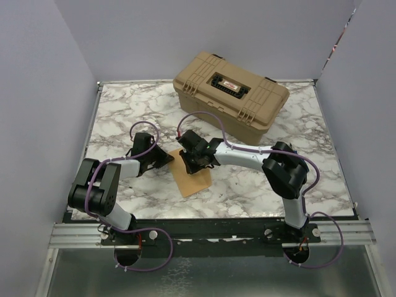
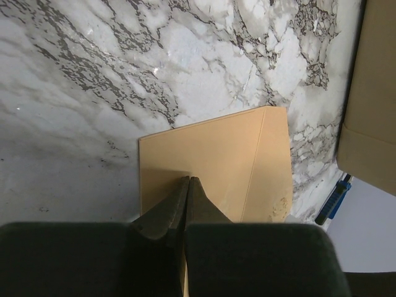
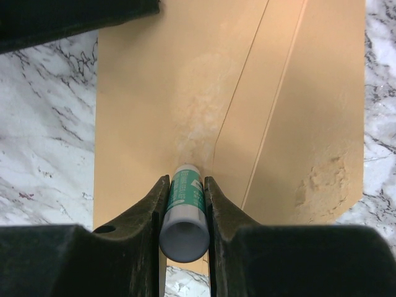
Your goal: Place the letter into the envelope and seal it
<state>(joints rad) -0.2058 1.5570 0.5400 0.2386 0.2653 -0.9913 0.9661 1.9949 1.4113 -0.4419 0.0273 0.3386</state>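
Top external view shows the envelope (image 1: 197, 180) lying flat on the marble table (image 1: 260, 179), just in front of the tan case (image 1: 232, 93), with both arms reaching in over it. It is thin paper, so I think it is very light, bends easily and slides on the smooth stone. Pushing down flat on it seems a safer hold than pinching it. The left gripper (image 2: 189, 180) has its fingers shut tight with nothing between them, and the tips rest on the envelope's left edge. The right gripper (image 3: 186, 179) squeezes a green and white glue stick (image 3: 184, 216), whose tip touches the paper beside a fold line. Pale glue marks (image 3: 322, 179) show on the paper, and they are likely sticky. The letter shows in no view; maybe it is inside already. The case stands close behind, so there is little room that way. More bare table lies to both sides of the case and in front of it.
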